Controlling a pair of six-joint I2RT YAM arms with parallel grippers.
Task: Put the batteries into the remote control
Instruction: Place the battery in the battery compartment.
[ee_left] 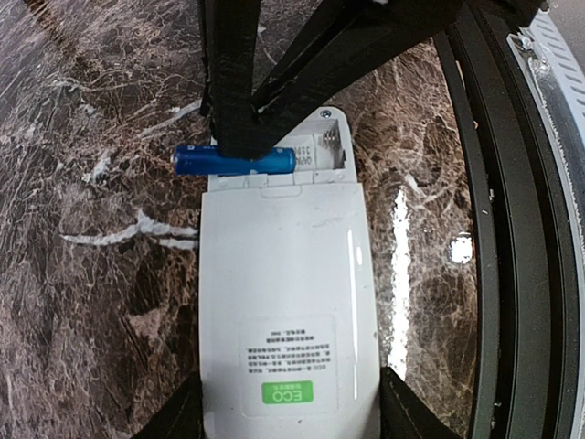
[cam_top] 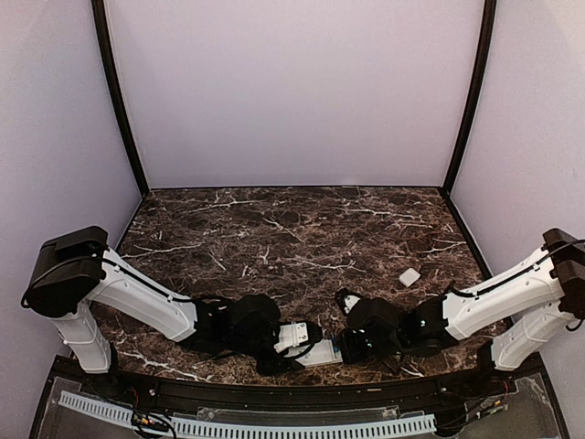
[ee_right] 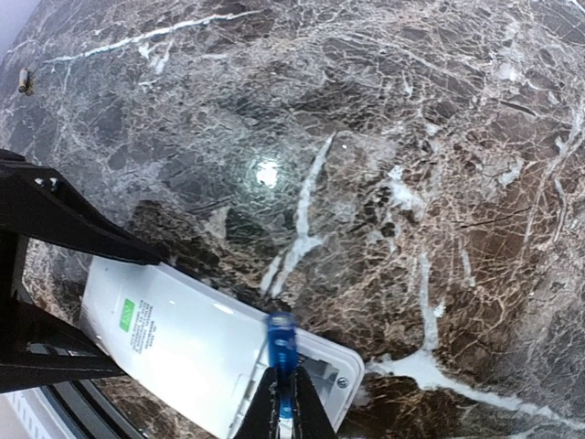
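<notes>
The left pincer (ee_left: pixel 291 413), partly open, clamps the white remote control (ee_left: pixel 283 274) back-up on the marble bench (cam_top: pixel 274 229), near its front edge; the right pincer (ee_right: pixel 283 402), nearly closed, pinches a blue battery (ee_right: pixel 281 334) crosswise over the open battery compartment (ee_left: pixel 324 146).

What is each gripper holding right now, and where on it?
The right gripper pinches a battery near its middle; left gripper clamps the remote by its sides, label end.

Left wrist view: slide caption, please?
Right gripper holds a blue battery across the open compartment of the remote control, clasped back-up by the left gripper.
</notes>
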